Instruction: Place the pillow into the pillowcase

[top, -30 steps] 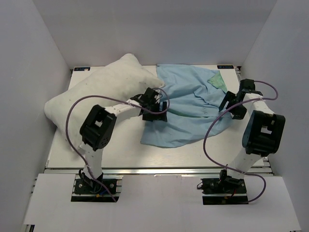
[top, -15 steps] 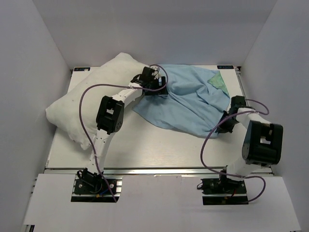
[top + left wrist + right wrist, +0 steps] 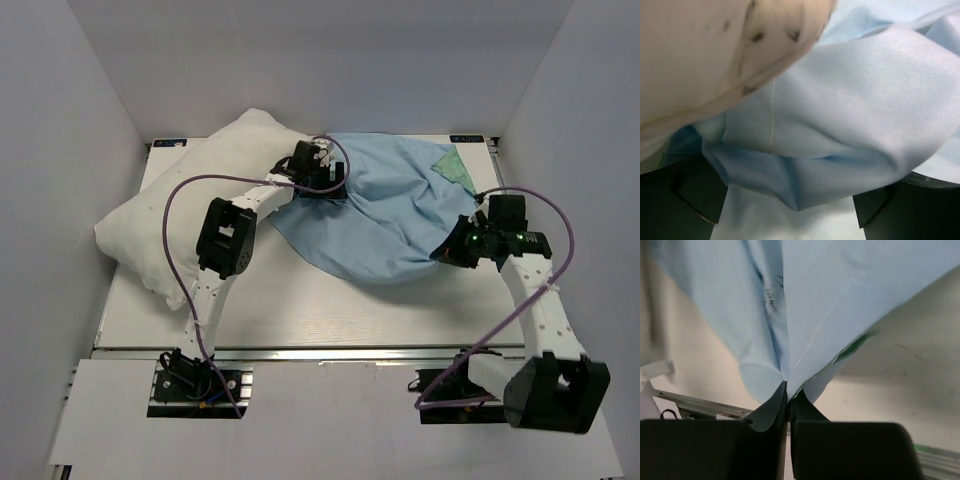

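1. Pillow [image 3: 190,200] lies slantwise on the far left part of the desk [image 3: 300,310]. One end points toward the back middle and the other toward the left edge. It is white and plump, and the left wrist view shows small dark specks on its fabric.
2. The pillowcase [image 3: 390,215] is spread just beside it, over the far middle and right of the desk, with its plain light-blue side up. A small teal-green patterned corner shows near the far right. The case's left edge touches the pillow's far end.
3. The left arm [image 3: 228,235] reaches to the spot where the pillow and pillowcase meet. The left fingers [image 3: 697,192] are released and spread wide. A bunched fold of blue fabric sits between them, and the pillow's corner bulges against the cloth just beyond.
4. The right arm [image 3: 540,300] bends over the right side of the desk. The right fingers [image 3: 767,412] are clenched together on the near right edge of the pillowcase, pinching a thin fold. In the right wrist view the cloth fans out from the pinch, and a sliver of the green face shows along one edge.
5. The whole pillow is outside the pillowcase.
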You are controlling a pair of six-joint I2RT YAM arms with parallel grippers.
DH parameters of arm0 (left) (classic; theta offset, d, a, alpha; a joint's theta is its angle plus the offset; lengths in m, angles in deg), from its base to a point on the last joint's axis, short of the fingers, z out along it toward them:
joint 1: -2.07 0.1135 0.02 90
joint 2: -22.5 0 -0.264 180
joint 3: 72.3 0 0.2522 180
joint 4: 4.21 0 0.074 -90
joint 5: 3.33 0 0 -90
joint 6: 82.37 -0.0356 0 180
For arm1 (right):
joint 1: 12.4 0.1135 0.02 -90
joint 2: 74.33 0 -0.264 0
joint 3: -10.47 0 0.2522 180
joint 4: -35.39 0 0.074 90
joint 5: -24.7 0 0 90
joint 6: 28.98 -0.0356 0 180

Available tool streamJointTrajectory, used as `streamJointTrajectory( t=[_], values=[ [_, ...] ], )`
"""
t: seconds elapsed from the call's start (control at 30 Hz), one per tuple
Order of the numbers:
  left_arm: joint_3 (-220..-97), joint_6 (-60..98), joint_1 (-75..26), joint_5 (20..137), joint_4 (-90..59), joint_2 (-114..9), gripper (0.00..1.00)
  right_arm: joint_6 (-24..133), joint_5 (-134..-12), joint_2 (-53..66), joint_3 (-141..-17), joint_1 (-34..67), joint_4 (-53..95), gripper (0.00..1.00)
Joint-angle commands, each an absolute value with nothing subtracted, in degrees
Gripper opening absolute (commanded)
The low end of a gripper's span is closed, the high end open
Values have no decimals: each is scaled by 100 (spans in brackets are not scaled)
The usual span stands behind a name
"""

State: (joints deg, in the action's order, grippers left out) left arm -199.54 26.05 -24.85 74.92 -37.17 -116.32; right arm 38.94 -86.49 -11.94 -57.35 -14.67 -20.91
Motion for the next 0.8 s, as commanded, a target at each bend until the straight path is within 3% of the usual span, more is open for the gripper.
streamJointTrajectory(
  t=[0.0,0.1,0.13,0.17,0.3,0.4,0.5,0.6,0.77],
  values=[
    [-19586,2547,-2456,7174,-3898,-11092,98,3896,-8149,-456,-5435,-1609,-2364,0],
    [-19103,2600,-2456,7120,-3704,-10706,98,3844,-7192,37,-5837,-1627,-2188,42],
    [-19005,2609,-2456,7120,-3634,-10470,98,3774,-7059,98,-6022,-1618,-2240,62],
    [-18926,2600,-2456,7129,-3616,-10346,98,3730,-7014,73,-6172,-1584,-2223,66],
    [-18609,2408,-2535,6875,-3502,-9695,98,4246,-6909,-357,-6656,-1241,-2125,74],
    [-18459,2188,-2833,7058,-3632,-9133,98,4370,-6189,-779,-6719,-469,-2582,78],
    [-18153,2161,-3088,7471,-3748,-8527,98,4572,-6397,-1148,-6543,523,-2925,81],
    [-17240,2538,-3142,7665,-3626,-7736,98,4495,-6251,-1132,-6139,2110,-2873,81],
    [-15245,3223,-3133,8427,-3922,-6104,98,4582,-5478,-70,-6102,3504,-2715,82]
  ],
)
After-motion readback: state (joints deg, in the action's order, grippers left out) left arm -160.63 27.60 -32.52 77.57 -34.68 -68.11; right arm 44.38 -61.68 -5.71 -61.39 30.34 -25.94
